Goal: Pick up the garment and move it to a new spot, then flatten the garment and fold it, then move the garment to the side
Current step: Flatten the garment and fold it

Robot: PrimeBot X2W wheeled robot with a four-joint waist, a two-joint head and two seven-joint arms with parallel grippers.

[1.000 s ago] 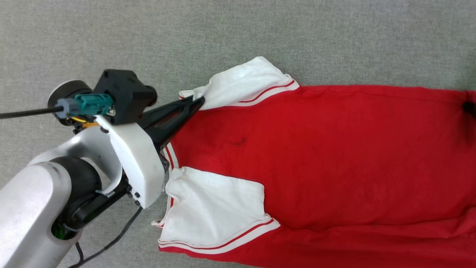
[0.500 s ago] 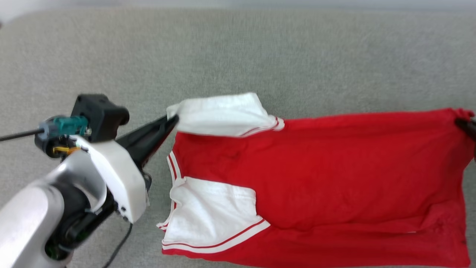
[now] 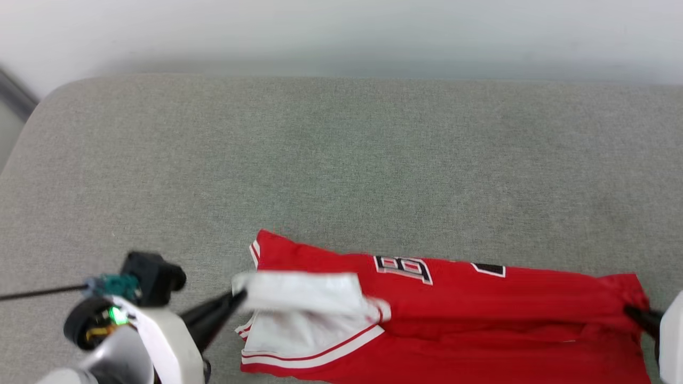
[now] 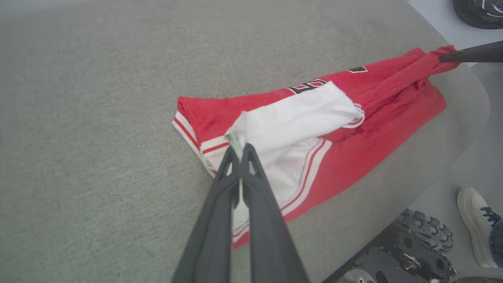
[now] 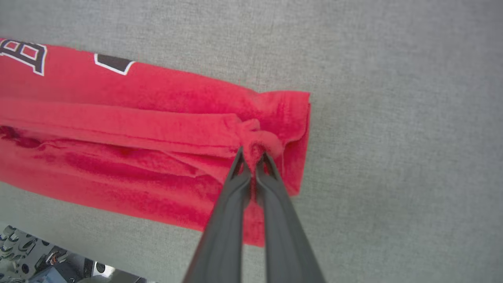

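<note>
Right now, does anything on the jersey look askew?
Yes. The jersey isn't flat: its hem is bunched into a wad at the right tool, and the left tool pinches a white sleeve draped across the red body.

- A grey woven surface [image 3: 341,160], rounded at its far left corner.
- A pale wall [image 3: 341,32] behind its far edge.
- A person's white shoe [image 4: 473,226] with dark laces, on the grey floor [image 4: 444,184].
- A dark rounded object [image 4: 477,11], possibly another shoe, blurred at the left wrist view's top right corner.
</note>
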